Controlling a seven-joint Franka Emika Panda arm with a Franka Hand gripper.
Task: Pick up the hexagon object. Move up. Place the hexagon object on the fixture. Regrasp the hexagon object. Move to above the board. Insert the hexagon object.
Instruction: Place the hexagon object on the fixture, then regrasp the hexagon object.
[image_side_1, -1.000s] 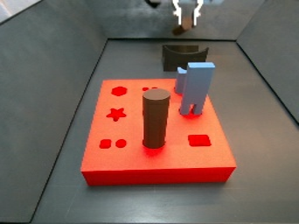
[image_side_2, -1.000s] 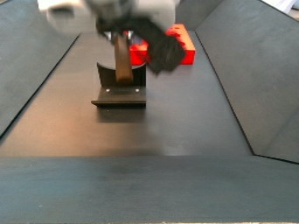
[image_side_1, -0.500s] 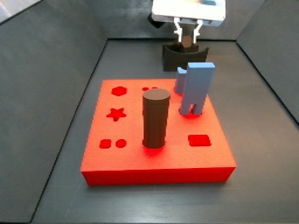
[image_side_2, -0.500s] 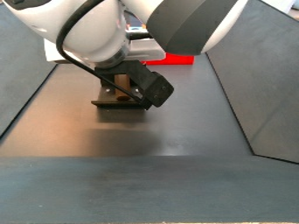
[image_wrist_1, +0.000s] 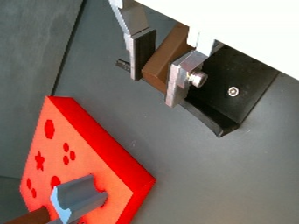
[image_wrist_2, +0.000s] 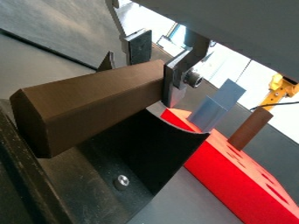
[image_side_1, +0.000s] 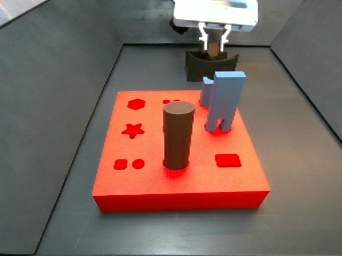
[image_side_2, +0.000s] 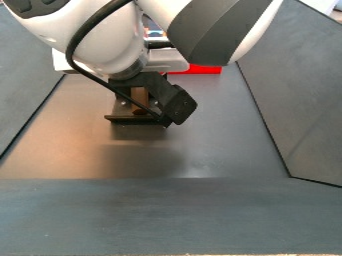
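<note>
My gripper (image_side_1: 211, 44) is down at the fixture (image_side_1: 202, 67) at the back of the floor, shut on the hexagon object (image_wrist_1: 162, 54), a slim dark-brown rod lying across the jaws. In both wrist views the rod sits between the silver fingers (image_wrist_1: 186, 75) and just over the fixture's curved notch (image_wrist_2: 149, 156). The rod's long free end (image_wrist_2: 87, 103) sticks out towards the camera. The board (image_side_1: 147, 160) is a red slab with shaped holes, in front of the fixture. In a side view the arm hides most of the gripper above the fixture (image_side_2: 134, 118).
On the board stand a thick dark-brown round cylinder (image_side_1: 178, 136) and a light-blue block (image_side_1: 225, 101), the block nearest the fixture. Sloping grey walls (image_side_1: 60, 70) close in the floor on both sides.
One second ago the gripper was higher with the rod; it came down to the fixture. Over the last half second nothing has visibly moved.
</note>
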